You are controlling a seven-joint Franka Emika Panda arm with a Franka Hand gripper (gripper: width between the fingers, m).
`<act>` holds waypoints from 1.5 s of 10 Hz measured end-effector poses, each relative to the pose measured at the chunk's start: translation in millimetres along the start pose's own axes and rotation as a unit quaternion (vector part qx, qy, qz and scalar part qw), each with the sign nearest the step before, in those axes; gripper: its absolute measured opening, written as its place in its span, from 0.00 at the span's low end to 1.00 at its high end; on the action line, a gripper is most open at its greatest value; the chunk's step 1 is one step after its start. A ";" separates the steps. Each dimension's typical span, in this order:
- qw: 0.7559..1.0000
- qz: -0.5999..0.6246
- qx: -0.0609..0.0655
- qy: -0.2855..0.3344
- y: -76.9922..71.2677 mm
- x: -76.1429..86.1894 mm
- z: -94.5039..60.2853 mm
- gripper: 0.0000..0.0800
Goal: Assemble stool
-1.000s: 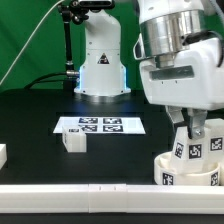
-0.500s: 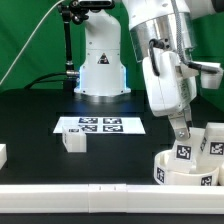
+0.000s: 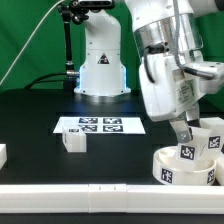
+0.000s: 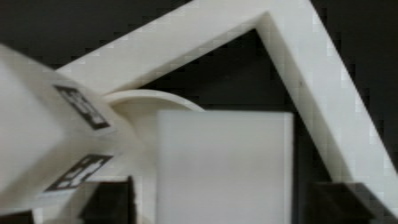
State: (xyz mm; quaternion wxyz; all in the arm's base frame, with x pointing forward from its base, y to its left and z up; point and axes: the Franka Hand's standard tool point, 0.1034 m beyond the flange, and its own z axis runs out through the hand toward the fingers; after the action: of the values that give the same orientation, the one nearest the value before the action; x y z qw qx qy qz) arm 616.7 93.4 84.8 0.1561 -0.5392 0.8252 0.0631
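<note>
White blocky tagged plastic leg (image 3: 186, 153) stands roughly upright just beneath the claw (image 3: 187, 134), on the round white plastic seat (image 3: 170, 172); claw is about half open.

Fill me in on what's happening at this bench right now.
A robot arm is assembling white plastic parts. Its gripper is down over the round seat at the exterior view's right, at a tagged leg standing upright in the seat; whether the jaws grip it is unclear. A second leg sits loose on the black table near the marker board.
</note>
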 end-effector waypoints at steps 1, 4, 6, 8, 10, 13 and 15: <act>1.000 -0.007 0.000 -0.004 -3.3 -4.3 -4.7 0.71; 0.994 -0.113 0.001 -0.005 -4.2 -4.4 -6.2 0.81; 0.981 -0.196 0.001 -0.004 -4.1 -4.2 -6.0 0.81; 0.929 -0.368 -0.011 0.016 -2.1 -3.4 -4.0 0.81; 0.874 -0.486 -0.017 0.012 -3.1 -3.0 -4.4 0.81; 0.827 -0.561 -0.018 0.011 -3.6 -1.3 -4.1 0.81; 0.783 -0.622 -0.021 0.014 -4.0 -0.6 -4.2 0.81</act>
State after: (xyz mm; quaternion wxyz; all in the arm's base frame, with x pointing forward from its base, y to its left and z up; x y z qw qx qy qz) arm 619.8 91.2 89.2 0.1385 -0.9393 0.3117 -0.0378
